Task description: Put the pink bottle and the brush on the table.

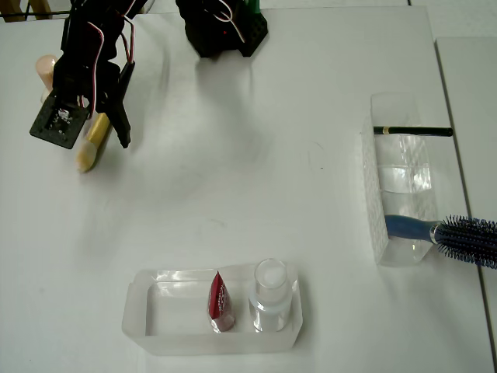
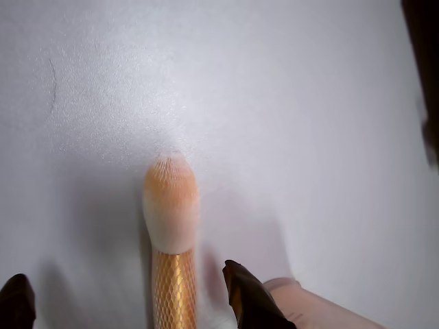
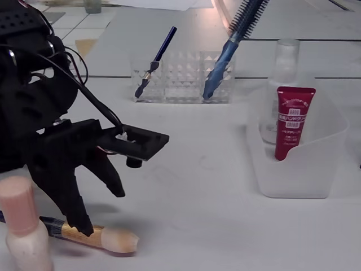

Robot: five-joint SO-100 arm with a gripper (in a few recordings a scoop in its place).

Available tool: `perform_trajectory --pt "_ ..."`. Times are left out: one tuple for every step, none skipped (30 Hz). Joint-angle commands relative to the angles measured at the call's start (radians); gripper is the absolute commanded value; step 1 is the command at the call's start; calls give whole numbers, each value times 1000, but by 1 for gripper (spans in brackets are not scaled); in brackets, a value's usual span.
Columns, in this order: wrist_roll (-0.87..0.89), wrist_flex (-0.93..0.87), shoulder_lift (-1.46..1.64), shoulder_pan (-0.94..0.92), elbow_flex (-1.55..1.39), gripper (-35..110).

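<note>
Gripper [image 2: 127, 295] jaws stand wide apart astride the brush [image 2: 171, 240], which lies flat on the table [image 1: 256, 194] at upper left in the overhead view, pink bottle [image 3: 22, 226] upright just beside. Lifting carelessly could topple that bottle.

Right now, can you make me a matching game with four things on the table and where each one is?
Things:
1. slim makeup brush with cream tip
2. small pale pink bottle
3. red tube
4. blue-handled hairbrush

Places:
A. standing in the clear tray beside the clear bottle
B. lying flat on the white table under the gripper
C. sticking out of the clear divided organizer
D. standing upright on the white table

Pairs: 1-B, 2-D, 3-A, 4-C
</note>
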State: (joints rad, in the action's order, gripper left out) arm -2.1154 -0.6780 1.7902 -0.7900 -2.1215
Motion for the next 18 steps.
perform_trajectory --pt "32 -18 38 -3 54 48" --pt "55 -20 38 -2 63 50" --pt "77 -21 40 -2 71 51" --pt "98 -21 43 3 77 52" --pt "129 -25 46 8 83 53" --pt "173 -29 52 21 91 55" --pt "212 -37 57 32 100 55" --pt "250 -41 64 43 107 55" --pt "302 -43 74 63 112 56" --pt "341 -51 80 75 120 56" --pt "383 -60 86 91 127 56" --pt "423 -64 92 103 133 56" --pt "471 -64 98 117 137 57" --pt "512 -64 103 132 141 57" --pt "571 -64 109 150 146 57" --pt "640 -63 115 175 153 56" --pt "698 -69 118 192 167 56" --pt "764 -63 124 216 173 55"
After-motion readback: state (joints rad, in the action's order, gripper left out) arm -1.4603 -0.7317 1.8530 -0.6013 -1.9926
